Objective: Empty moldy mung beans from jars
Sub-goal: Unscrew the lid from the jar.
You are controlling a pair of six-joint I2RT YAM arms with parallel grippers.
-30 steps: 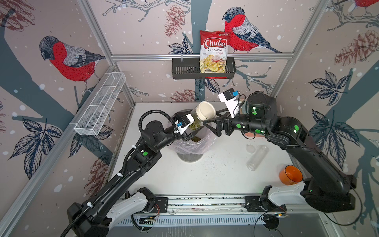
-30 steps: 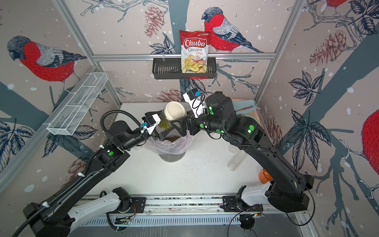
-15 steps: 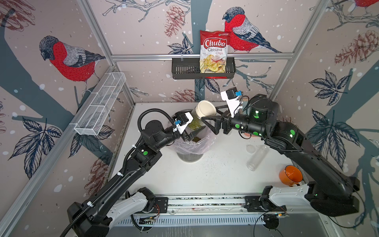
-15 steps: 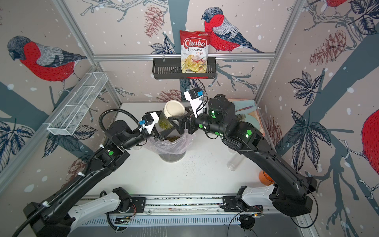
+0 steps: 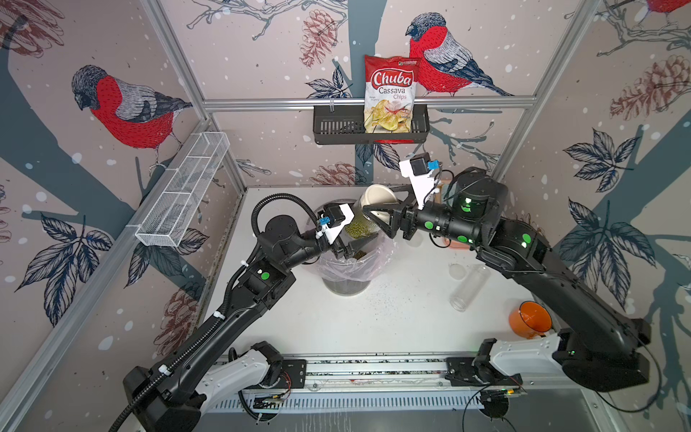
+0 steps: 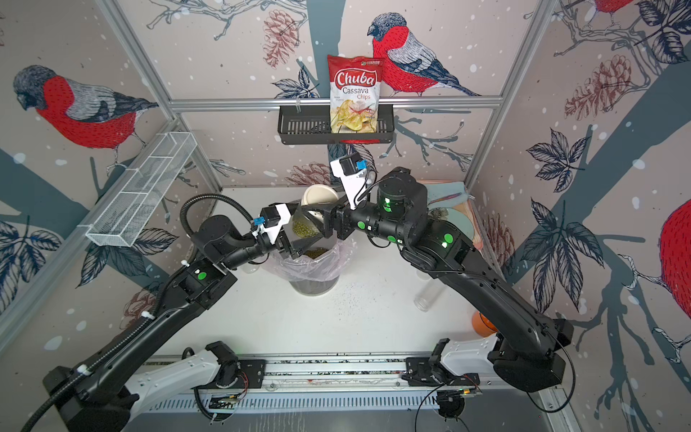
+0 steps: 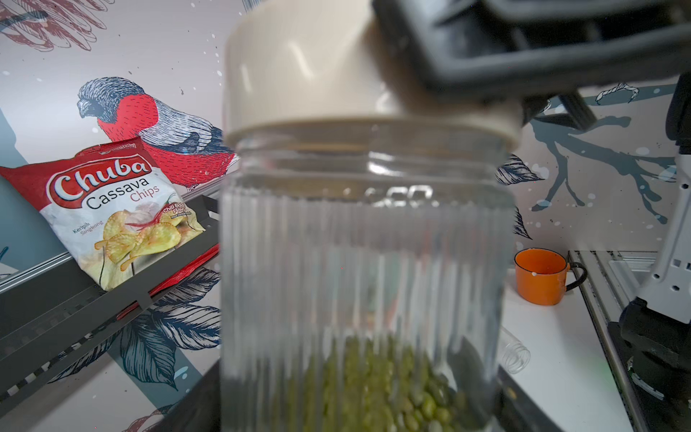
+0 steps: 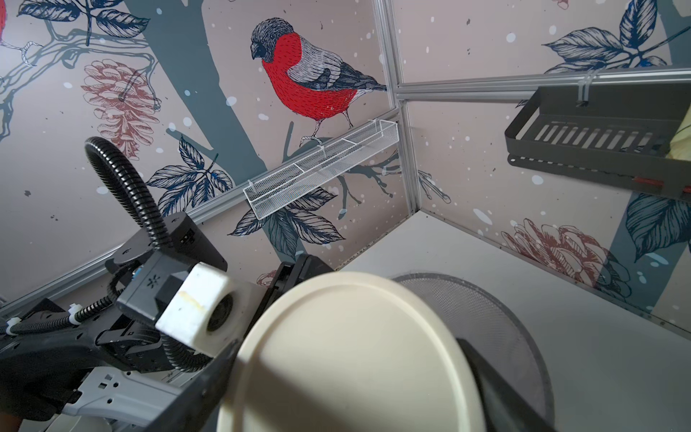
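Note:
A ribbed clear jar [image 5: 364, 224] [image 6: 304, 224] [image 7: 362, 262] hangs tilted over the bin [image 5: 347, 273] [image 6: 314, 273] with the pink liner. My left gripper [image 5: 349, 245] [image 6: 293, 245] is shut on its body. Mung beans [image 5: 358, 226] [image 7: 374, 389] fill its lower part; more mung beans [image 5: 359, 254] lie in the bin. My right gripper [image 5: 377, 211] [image 6: 318, 209] [image 8: 351, 374] is shut on the jar's cream lid [image 5: 379, 196] [image 7: 318, 74] [image 8: 355, 355], with fingers [image 8: 209, 377] against both sides. An empty clear tube [image 5: 469, 288] [image 6: 426, 297] lies on the table to the right.
An orange mug [image 5: 530, 319] [image 7: 542, 276] stands at the front right. Loose grains [image 5: 396, 299] are scattered on the white table beside the bin. A chips bag [image 5: 390, 95] sits in a black wall basket; a white wire shelf [image 5: 183, 194] hangs on the left wall.
My right gripper's jaws have closed in on the cream lid, which they stood open around before. The left gripper keeps its hold on the jar over the bin.

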